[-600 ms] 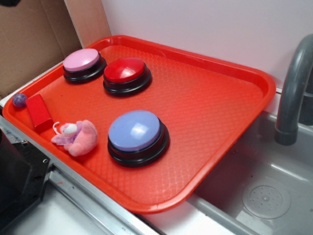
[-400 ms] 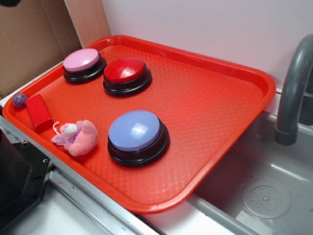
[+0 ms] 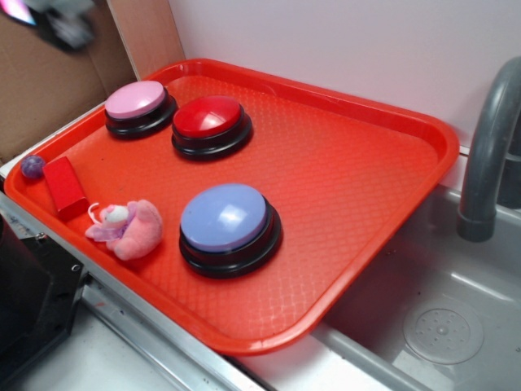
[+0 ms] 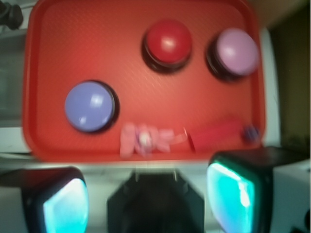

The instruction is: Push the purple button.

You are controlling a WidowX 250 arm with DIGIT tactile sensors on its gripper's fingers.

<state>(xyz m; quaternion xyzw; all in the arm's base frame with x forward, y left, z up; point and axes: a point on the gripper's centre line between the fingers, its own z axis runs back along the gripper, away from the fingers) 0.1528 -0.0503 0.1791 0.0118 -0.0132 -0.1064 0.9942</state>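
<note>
Red plastic tray (image 3: 366, 155) with a textured floor fills most of the exterior view, and we count three domed buttons on it. The purple button (image 3: 225, 217), periwinkle top on a black base, sits toward the tray's near side, apart from the other two, nothing touching it. The red button (image 3: 208, 117) and the pink button (image 3: 135, 100) stand close together near the far left corner. Just left of the purple button lies a pink plush toy (image 3: 129, 228), near but not touching. A red block (image 3: 63, 186) lies by the tray's left rim with a small purple ball (image 3: 32, 166) right beside its end. A grey faucet (image 3: 488, 147) rises at right over a grey sink (image 3: 440, 326). Brown cardboard (image 3: 49, 90) stands behind the tray at left.

In the exterior view we only catch a blurred bit of the gripper (image 3: 53, 20) at the top left corner, high and well away from the purple button. In the wrist view, which is blurry, the gripper (image 4: 148, 196) shows two dark fingers with teal-lit pads (image 4: 65, 206) at the bottom edge, set wide apart with nothing between them, so we call it released. From there the purple button (image 4: 90, 106) lies left of centre on the tray.

We find no readable writing, brand or label on anything.
</note>
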